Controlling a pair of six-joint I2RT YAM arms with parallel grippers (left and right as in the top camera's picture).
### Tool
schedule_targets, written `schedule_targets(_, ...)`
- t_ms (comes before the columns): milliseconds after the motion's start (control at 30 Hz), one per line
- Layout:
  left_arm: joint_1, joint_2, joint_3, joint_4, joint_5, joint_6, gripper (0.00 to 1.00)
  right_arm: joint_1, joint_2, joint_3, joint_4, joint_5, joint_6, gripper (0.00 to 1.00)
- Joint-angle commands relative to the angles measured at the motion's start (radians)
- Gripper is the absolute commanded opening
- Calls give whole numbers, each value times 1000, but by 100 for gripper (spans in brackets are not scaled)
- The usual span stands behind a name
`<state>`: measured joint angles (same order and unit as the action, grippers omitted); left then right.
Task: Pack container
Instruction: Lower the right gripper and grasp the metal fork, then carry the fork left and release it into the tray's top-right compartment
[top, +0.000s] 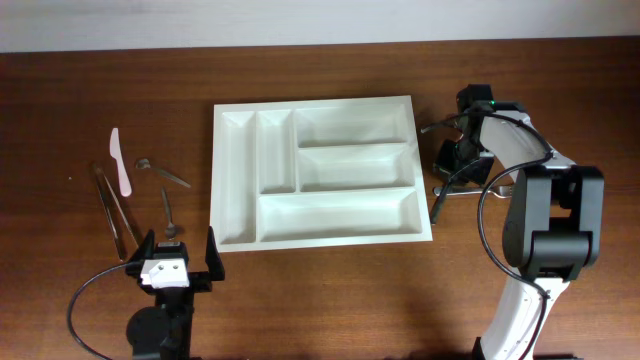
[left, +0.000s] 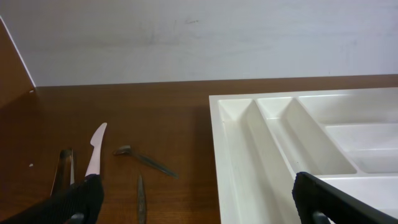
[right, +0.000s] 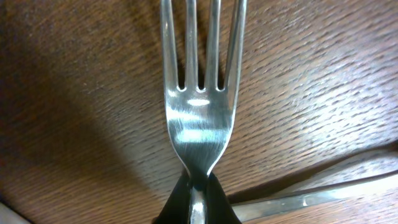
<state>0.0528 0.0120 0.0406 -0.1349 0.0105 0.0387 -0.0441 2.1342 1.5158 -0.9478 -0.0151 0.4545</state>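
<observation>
The container (top: 214, 180), a large white tray with several empty compartments, lies in the middle of the table; its left end (left: 231, 155) fills the right of the left wrist view. Just off its right edge, my right gripper (top: 452, 158) is low over the wood. In the right wrist view that gripper (right: 198, 193) is shut on the neck of a steel fork (right: 199, 118), whose tines point away over the tabletop. My left gripper (top: 180, 245) waits near the front edge, left of the tray, its jaws wide open and empty (left: 202, 205).
Left of the tray lie a white plastic knife (top: 120, 162), metal tongs (top: 115, 210) and two small spoons (top: 160, 172) (top: 168, 210). More steel cutlery (top: 437, 205) lies under the right arm, one handle (right: 311, 196) beside the fork.
</observation>
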Motion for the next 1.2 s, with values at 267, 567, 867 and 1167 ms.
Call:
schedule_targets(267, 5, -6, -6, 0, 0, 15, 99, -92, 27, 188, -141, 80, -162, 4)
schedule_targets(567, 5, -6, -6, 0, 0, 16, 99, -84, 26, 447, -267, -27, -241, 4)
schedule_targets(867, 5, -6, -6, 0, 0, 15, 99, 21, 26, 671, -318, -95, -142, 4)
schedule_targets(1167, 5, -6, -6, 0, 0, 15, 99, 200, 32, 682, -225, -34, 349, 4)
